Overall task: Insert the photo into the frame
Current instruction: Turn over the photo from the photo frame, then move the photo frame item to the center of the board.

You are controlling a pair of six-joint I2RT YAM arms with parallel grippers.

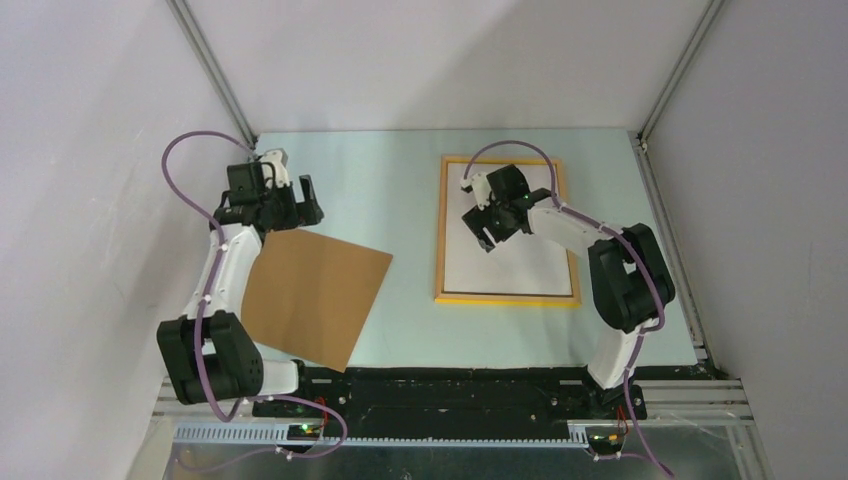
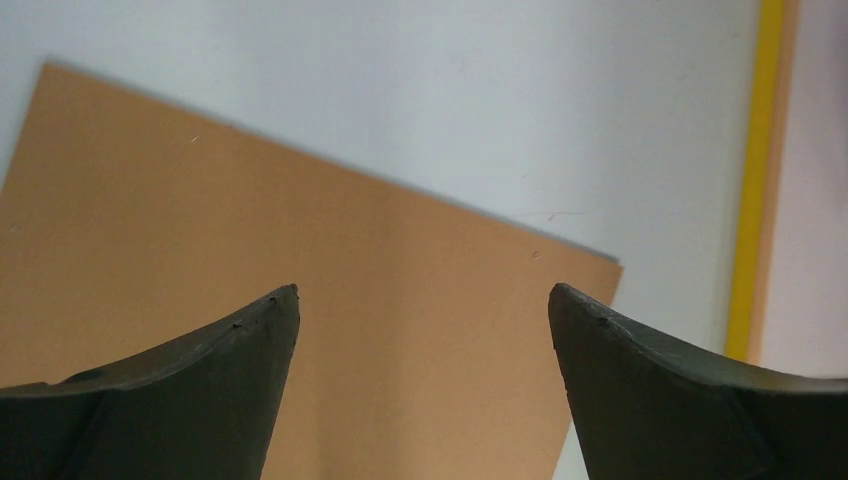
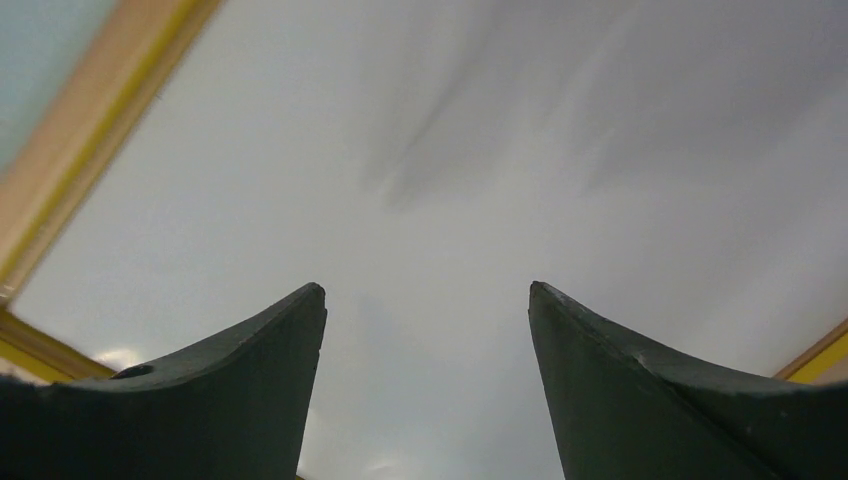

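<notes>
Photo [image 1: 520, 265] lies flat inside the frame [image 1: 508, 299], plain white face up, right of centre on the table [image 1: 400, 200].

The sheet fills the frame's opening, with thin yellow-orange edges showing on all sides. The right gripper [image 1: 478, 228] is over the photo's far-left part, jaws wide apart and holding nothing. The right wrist view shows only the pale sheet between its fingers [image 3: 250, 380]. Whether the tips touch the sheet cannot be told. A brown board [image 1: 315, 295] lies skewed on the table's left side, well apart from the frame. The left gripper [image 1: 310, 203] is above the board's far edge, jaws wide apart and empty, with the board visible between them in the left wrist view.
</notes>
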